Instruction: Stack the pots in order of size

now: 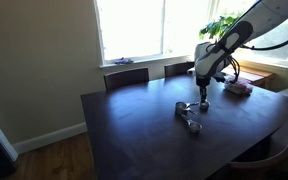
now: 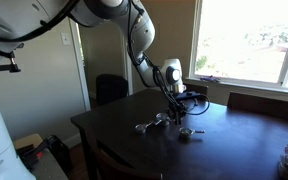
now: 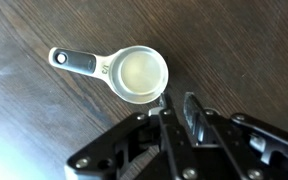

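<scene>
A dark brown wooden table fills both exterior views, and a white and black robot arm reaches down over it. Its black gripper hangs low with its fingers close together and nothing between them; I cannot tell whether they are fully closed. In the wrist view, a small shiny silver metal measuring cup sits upright at the gripper's ten to eleven o'clock. Its thin handle points to ten o'clock.
</scene>
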`<state>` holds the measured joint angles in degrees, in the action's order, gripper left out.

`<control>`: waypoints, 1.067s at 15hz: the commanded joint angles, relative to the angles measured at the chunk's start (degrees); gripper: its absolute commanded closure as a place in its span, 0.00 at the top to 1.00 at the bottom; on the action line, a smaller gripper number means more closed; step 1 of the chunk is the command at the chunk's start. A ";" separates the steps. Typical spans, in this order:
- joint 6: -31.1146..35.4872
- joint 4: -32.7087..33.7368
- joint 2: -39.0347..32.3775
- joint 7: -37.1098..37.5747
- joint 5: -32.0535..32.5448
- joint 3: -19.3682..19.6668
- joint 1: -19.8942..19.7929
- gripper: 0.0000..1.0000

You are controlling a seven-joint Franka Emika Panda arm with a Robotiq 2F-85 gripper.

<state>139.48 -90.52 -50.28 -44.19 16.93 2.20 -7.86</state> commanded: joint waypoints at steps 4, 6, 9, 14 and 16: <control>2.03 -0.73 -0.22 6.47 0.40 0.67 0.55 0.72; 1.13 0.58 -1.17 8.16 0.12 0.92 0.45 0.83; -0.24 1.90 -2.38 9.69 -0.11 0.98 -0.09 0.99; -1.15 2.67 -3.99 9.48 -0.14 0.55 -1.19 1.00; -2.53 3.52 -4.83 7.53 -0.78 -0.55 -2.23 1.00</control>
<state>139.80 -88.42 -54.34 -35.45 16.81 2.89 -8.76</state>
